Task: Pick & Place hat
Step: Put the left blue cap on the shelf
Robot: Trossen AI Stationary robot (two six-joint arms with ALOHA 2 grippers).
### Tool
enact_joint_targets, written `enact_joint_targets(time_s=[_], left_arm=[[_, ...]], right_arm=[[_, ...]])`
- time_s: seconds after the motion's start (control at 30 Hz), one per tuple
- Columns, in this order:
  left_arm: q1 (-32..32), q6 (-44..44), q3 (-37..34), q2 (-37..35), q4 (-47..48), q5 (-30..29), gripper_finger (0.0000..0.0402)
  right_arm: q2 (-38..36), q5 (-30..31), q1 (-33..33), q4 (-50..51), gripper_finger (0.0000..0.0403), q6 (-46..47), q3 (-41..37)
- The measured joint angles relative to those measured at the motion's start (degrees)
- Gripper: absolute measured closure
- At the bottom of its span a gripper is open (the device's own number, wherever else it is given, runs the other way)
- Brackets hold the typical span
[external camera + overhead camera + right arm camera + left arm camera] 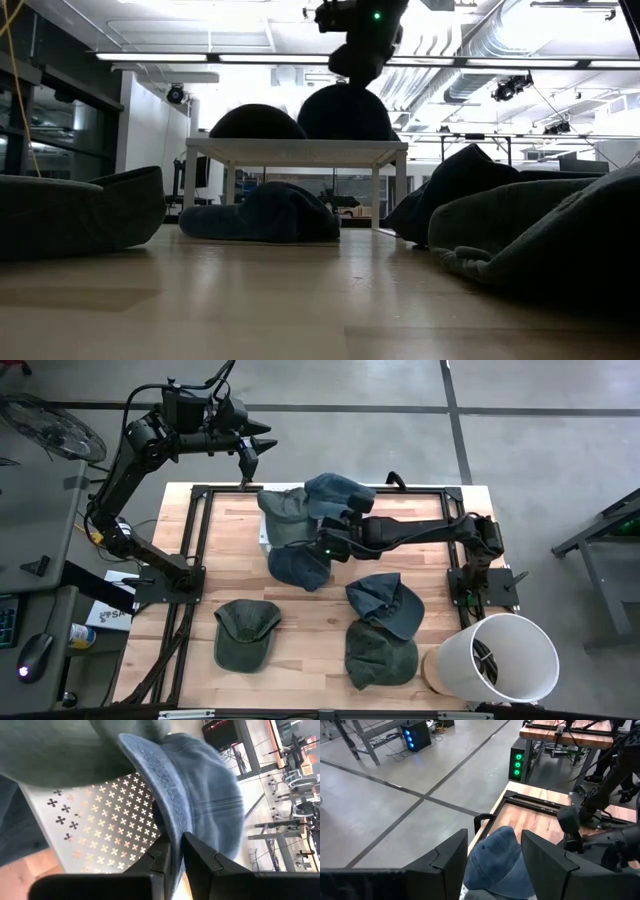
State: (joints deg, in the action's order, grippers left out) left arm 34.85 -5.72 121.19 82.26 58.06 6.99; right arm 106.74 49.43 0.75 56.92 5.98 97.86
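A blue hat [338,488] sits on a small white stand [300,150] at the table's far middle, next to a green hat [283,510]. My right gripper [346,514] reaches in from the right and is shut on the blue hat [200,785]. Another blue hat [300,567] lies under the stand's near side. My left gripper [258,448] hangs open, high over the table's far edge. In its wrist view the blue hat [497,857] shows far below, between its fingers. My right gripper pinches the blue hat's stitched edge [172,827] between its two fingers [197,852], the fingers lying across that edge. It comes from above [360,50], slanting in from the table's right. The hat's crown [345,112] rests on the stand's top.
On the table's near half lie a green hat [245,632], a blue hat [385,600] and another green hat [380,655]. A white bucket [500,660] stands at the near right corner. A black frame [200,540] runs round the tabletop.
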Motion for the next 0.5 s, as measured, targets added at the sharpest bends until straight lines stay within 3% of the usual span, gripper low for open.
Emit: enact_joint_targets(time_s=[0.3, 0.5], left_arm=[[0.0, 0.0, 0.0, 0.0, 0.1, 0.0, 0.0220], [0.0, -0.1, 0.0, 0.0, 0.0, 0.0, 0.0220]], right_arm=[[-0.3, -0.6, 0.0, 3.2, 0.0385, -0.8, 0.0], [-0.3, -4.5, 0.7, 1.8, 0.0381, -4.2, -0.3]])
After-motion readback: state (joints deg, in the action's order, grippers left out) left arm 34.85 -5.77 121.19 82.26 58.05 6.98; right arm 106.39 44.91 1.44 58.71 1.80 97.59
